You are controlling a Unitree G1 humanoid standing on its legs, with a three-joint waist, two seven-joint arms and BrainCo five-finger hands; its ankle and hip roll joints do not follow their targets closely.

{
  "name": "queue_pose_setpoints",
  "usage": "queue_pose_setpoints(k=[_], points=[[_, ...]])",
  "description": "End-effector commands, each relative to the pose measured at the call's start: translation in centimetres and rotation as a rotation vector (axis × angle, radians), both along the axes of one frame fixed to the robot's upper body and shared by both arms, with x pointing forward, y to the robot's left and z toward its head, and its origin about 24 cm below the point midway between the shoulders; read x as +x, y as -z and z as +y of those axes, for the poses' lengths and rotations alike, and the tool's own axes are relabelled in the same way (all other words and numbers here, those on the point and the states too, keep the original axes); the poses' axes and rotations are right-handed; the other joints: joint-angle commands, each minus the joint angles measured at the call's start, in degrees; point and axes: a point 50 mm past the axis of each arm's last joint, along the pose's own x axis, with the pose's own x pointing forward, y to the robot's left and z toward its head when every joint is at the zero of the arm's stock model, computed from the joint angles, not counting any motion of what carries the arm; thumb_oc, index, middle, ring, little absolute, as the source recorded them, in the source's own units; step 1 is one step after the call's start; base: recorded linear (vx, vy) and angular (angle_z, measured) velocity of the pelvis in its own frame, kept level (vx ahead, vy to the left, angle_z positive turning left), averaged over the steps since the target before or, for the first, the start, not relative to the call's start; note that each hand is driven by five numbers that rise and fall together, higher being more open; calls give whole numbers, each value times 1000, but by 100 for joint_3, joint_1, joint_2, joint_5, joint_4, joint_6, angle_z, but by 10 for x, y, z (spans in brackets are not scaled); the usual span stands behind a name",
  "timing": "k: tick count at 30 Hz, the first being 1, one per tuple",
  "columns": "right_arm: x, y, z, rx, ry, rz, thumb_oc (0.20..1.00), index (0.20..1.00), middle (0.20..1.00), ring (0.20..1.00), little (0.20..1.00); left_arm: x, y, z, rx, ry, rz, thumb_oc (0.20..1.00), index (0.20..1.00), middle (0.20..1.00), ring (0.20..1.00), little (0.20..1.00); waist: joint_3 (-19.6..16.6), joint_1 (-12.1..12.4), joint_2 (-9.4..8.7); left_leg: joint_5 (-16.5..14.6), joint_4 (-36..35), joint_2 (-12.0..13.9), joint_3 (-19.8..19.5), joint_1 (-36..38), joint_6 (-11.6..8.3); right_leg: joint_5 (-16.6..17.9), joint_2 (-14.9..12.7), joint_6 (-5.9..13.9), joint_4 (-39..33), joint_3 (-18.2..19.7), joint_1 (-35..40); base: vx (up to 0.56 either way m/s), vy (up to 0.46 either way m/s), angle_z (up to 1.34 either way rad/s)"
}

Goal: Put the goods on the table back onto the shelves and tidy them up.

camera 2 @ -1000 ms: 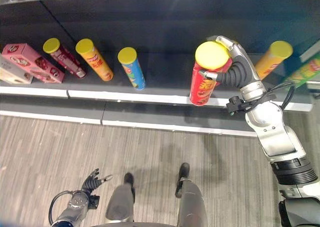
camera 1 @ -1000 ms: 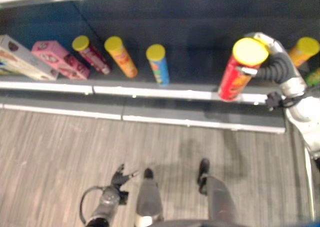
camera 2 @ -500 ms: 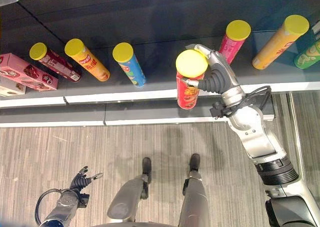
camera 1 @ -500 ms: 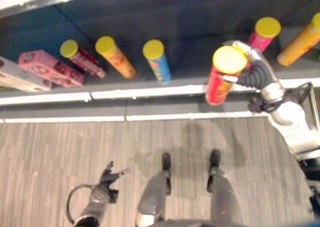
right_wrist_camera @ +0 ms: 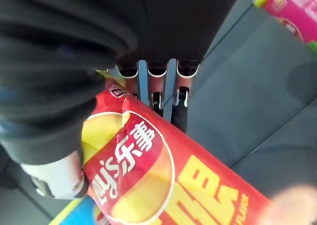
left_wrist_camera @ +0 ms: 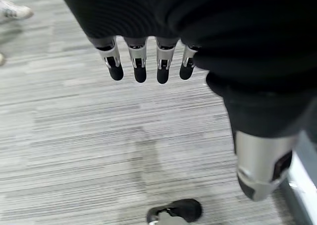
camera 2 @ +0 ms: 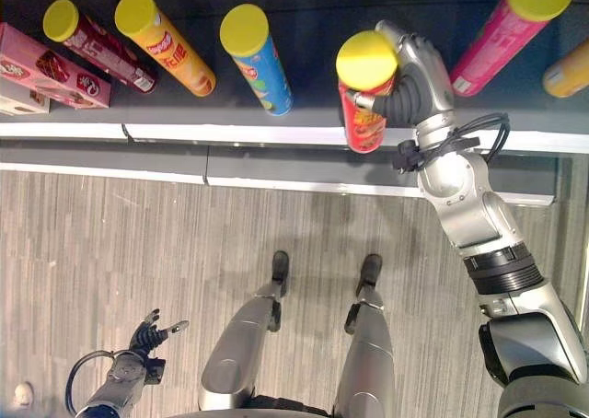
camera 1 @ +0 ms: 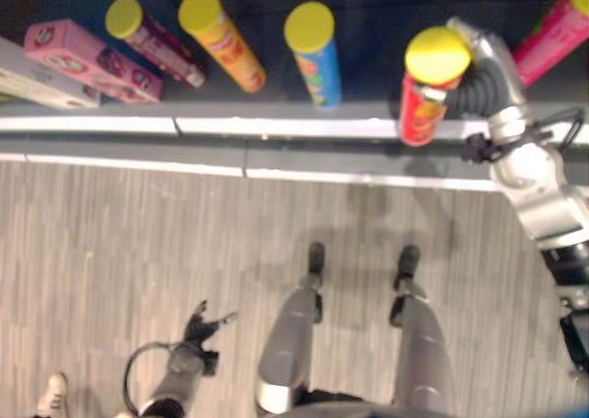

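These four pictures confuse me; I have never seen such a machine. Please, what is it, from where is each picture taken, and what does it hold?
It is a humanoid robot facing a shop shelf. Two pictures come from cameras in its head, looking down. The other two come from cameras on its wrists. The right hand grips a red can with a yellow lid, above the shelf's front edge. On the shelf stand a blue can, an orange can, a dark red can, a pink can and pink boxes. The left hand hangs open above the floor.
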Motion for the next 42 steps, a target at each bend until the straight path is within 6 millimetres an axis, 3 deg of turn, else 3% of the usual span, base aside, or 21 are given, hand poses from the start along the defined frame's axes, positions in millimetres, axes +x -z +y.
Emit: queue_pose_setpoints(k=[1,11,32,42], points=[[-14,-49,10,24,-31,-253,200,200,200,200,200,-12,-2,19,53,-39,18,1000,1000,1000,1000,1000,-383,60,15,-594,389,113,-5,-43,-148,5,-194,629,-403,381,-340,0,0,0],[-14,-80,9,33,36,-387,200,200,200,200,200,-1,-6,13,31,-38,-33,1000,1000,1000,1000,1000,-343,166,176,-463,215,37,-41,-143,-184,40,-265,667,-383,321,-517,-1,3,2],[3,-96,-6,2,198,-416,200,200,200,200,200,13,-12,2,-5,-30,-109,1000,1000,1000,1000,1000,-161,294,381,-307,178,-38,-106,-592,-223,66,-320,675,-238,235,-988,0,-1,4],[3,-97,-13,13,236,-427,200,200,200,200,200,16,-11,-5,-16,-21,-111,1000,1000,1000,1000,1000,-185,273,366,-296,186,-44,-100,-657,-227,63,-319,675,-169,213,-1066,0,0,0]])
